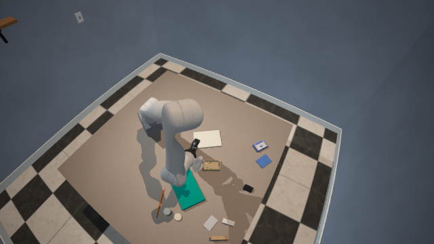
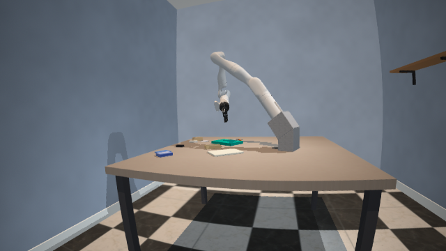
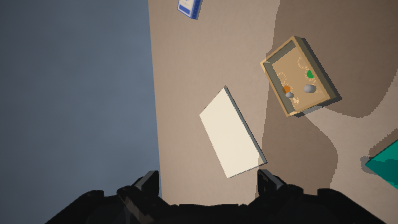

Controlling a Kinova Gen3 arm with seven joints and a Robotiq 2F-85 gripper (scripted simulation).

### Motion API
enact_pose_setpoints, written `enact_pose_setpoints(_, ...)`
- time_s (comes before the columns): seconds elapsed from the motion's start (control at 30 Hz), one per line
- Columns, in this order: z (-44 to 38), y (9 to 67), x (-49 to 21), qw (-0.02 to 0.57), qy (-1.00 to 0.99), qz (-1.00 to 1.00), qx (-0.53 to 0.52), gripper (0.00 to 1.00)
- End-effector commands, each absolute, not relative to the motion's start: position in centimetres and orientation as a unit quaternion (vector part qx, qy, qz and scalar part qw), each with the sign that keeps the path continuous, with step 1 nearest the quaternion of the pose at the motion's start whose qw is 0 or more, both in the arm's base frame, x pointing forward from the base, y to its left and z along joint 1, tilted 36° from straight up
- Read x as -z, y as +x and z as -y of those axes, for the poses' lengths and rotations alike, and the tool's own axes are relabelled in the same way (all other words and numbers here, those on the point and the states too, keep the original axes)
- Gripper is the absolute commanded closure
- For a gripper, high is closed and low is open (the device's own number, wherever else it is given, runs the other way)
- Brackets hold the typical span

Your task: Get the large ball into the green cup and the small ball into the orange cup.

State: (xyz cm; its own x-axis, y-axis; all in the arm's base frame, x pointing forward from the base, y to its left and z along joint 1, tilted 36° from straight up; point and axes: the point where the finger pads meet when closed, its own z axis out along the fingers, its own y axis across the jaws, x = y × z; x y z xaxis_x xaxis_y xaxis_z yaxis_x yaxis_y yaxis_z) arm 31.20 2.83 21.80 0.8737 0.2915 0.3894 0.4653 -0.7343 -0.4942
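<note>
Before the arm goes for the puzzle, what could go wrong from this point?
1. The small ball already lies by the orange cup; a rough grasp or tilt of the puzzle could knock it away.
2. The large ball is outside the green cup, so tilting is needed.
3. The open pincer hangs high over the cream board, off to one side of the puzzle; a straight descent would miss.
</note>
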Motion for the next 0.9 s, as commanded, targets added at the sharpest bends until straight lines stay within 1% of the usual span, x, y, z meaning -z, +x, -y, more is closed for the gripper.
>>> enact_pose_setpoints(0.0, -4.1, 31.9, -22.1, 0.273, -0.921, 0.232, 0.155, 0.00)
enact_pose_setpoints(0.07, -4.2, 32.6, -21.7, 0.249, -0.925, 0.237, 0.161, 0.00)
enact_pose_setpoints(0.1, -4.2, 32.6, -21.7, 0.249, -0.925, 0.237, 0.161, 0.00)
enact_pose_setpoints(0.13, -4.2, 33.0, -21.6, 0.237, -0.927, 0.240, 0.165, 0.00)
enact_pose_setpoints(0.23, -4.2, 33.0, -21.6, 0.237, -0.927, 0.240, 0.165, 0.00)
enact_pose_setpoints(0.3, -4.3, 33.7, -21.1, 0.213, -0.930, 0.245, 0.170, 0.00)
enact_pose_setpoints(0.33, -4.3, 33.7, -21.1, 0.213, -0.930, 0.245, 0.170, 0.00)
enact_pose_setpoints(0.37, -4.3, 34.0, -20.9, 0.201, -0.932, 0.247, 0.172, 0.00)
enact_pose_setpoints(0.6, -4.3, 34.0, -20.9, 0.201, -0.932, 0.247, 0.172, 0.00)
enact_pose_setpoints(0.63, -4.4, 34.4, -20.7, 0.190, -0.933, 0.250, 0.175, 0.00)
enact_pose_setpoints(0.83, -4.4, 34.4, -20.7, 0.190, -0.933, 0.250, 0.175, 0.00)
enact_pose_setpoints(0.87, -4.4, 34.7, -20.5, 0.178, -0.934, 0.252, 0.178, 0.00)
